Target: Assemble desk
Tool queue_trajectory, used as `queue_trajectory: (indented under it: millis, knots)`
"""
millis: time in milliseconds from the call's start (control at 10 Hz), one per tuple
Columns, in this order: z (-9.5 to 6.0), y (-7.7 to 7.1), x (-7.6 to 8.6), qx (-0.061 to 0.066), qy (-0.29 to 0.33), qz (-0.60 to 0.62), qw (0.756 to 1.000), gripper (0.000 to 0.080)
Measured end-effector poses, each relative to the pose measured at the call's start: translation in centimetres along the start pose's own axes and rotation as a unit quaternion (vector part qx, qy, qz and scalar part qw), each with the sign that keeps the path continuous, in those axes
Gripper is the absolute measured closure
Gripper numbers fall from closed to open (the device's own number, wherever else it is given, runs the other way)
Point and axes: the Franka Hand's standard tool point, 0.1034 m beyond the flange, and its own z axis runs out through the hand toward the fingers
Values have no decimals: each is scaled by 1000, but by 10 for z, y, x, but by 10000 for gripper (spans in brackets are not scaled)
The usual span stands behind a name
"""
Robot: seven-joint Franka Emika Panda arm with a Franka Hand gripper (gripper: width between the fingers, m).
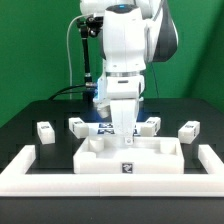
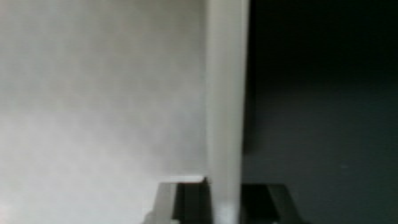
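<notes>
Starting at the exterior view's left, the border wall (image 1: 28, 165) frames the work area. Just inside it the 1st leg (image 1: 43, 131) lies loose on the black table (image 1: 20, 118). The 2nd leg (image 1: 76, 125) lies near the rear corner of the desk top (image 1: 130, 158).

In the middle, the desk top lies flat with its rim up, close to the front run of the border wall and perhaps touching it. The gripper (image 1: 122, 128) stands straight down over the rear rim with its jaws pinched almost together. In the wrist view a thin white edge, which I take for that rim (image 2: 228, 90), runs between the 2 dark fingertips (image 2: 185, 205). So it appears clamped on the desk top's wall, not on a leg.

Further right come the 3rd leg (image 1: 150, 125) and the 4th leg (image 1: 188, 130), both apart from the top.

The step looks like shifting or squaring the top before any of the 4 legs goes on. To do it well, keep the pinch square on the rim and travel low and slow — the thin wall could slip or twist. While sliding, steer clear of the 2 nearer legs — a nudge would scatter them.
</notes>
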Motion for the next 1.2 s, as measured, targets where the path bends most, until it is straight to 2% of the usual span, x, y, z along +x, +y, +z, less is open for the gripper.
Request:
queue_trajectory:
  millis: [200,400,600,900,1200]
  knots:
    - [1,25,20,-11,6,-1,1000,742]
    - [1,34,31,-15,11,28,999,742]
    - [2,35,34,-12,6,34,999,742]
    - [2,36,34,4,1,29,1000,742]
    - [2,35,33,3,-1,28,1000,742]
